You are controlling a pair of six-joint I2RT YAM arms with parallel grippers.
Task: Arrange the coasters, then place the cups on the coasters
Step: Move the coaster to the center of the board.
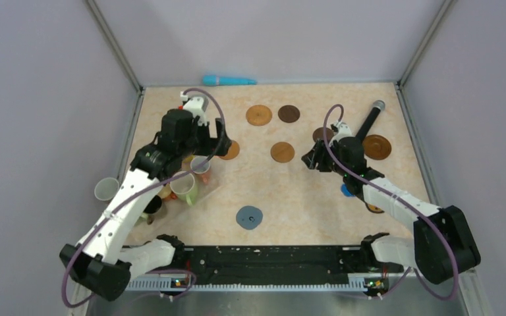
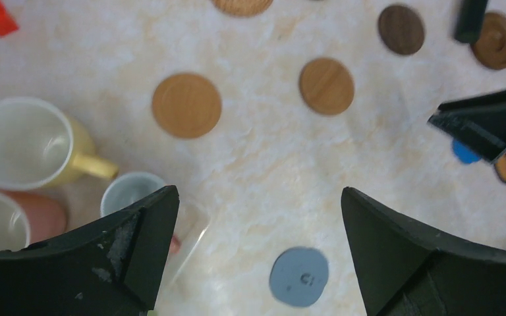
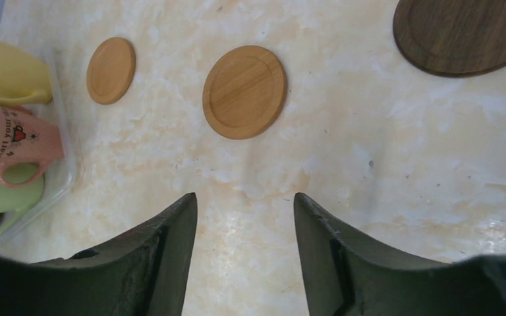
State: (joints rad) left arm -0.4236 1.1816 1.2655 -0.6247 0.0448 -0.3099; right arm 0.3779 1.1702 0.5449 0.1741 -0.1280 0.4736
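Left claw (image 2: 258, 197) hanging wide open, empty, near yellow cup (image 2: 26, 145); right claw (image 3: 245, 197) gaping partly, empty, well apart from yellow cup.

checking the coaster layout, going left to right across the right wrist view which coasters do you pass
left tan coaster -> middle tan coaster -> dark brown coaster

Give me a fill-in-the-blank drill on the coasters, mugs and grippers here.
The left gripper stands open, holding ___. The thin round coaster showing between its fingers is coloured ___. The yellow handled mug has an inside coloured ___.
Missing words: nothing; grey-blue; white.
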